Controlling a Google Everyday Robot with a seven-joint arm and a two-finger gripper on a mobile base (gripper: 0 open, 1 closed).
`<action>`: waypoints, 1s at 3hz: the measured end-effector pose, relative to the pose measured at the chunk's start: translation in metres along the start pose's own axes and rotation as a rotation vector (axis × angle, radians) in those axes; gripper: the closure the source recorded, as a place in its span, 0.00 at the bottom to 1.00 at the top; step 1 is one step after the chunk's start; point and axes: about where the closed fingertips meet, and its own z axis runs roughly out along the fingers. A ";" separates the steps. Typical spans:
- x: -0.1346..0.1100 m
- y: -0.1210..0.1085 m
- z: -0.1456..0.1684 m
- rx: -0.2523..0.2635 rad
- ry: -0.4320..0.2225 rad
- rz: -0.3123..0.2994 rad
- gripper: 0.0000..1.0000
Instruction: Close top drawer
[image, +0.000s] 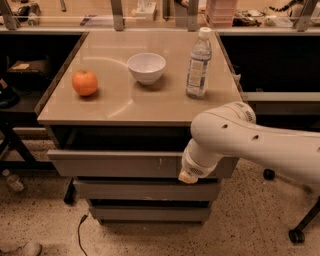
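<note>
Camera view shows gripper (188, 175) at the part-open top drawer (115, 164), contents hidden, grip state untellable.

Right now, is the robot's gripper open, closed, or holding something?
Gripper: against the top drawer front, right side; open or closed cannot be told.

Top drawer (120, 164) partly open, pincer (187, 176) low at its front face
</note>
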 end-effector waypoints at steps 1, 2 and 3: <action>-0.005 -0.025 0.002 0.048 0.005 0.018 1.00; -0.005 -0.028 0.001 0.056 0.006 0.020 0.86; -0.005 -0.028 0.001 0.056 0.006 0.020 0.63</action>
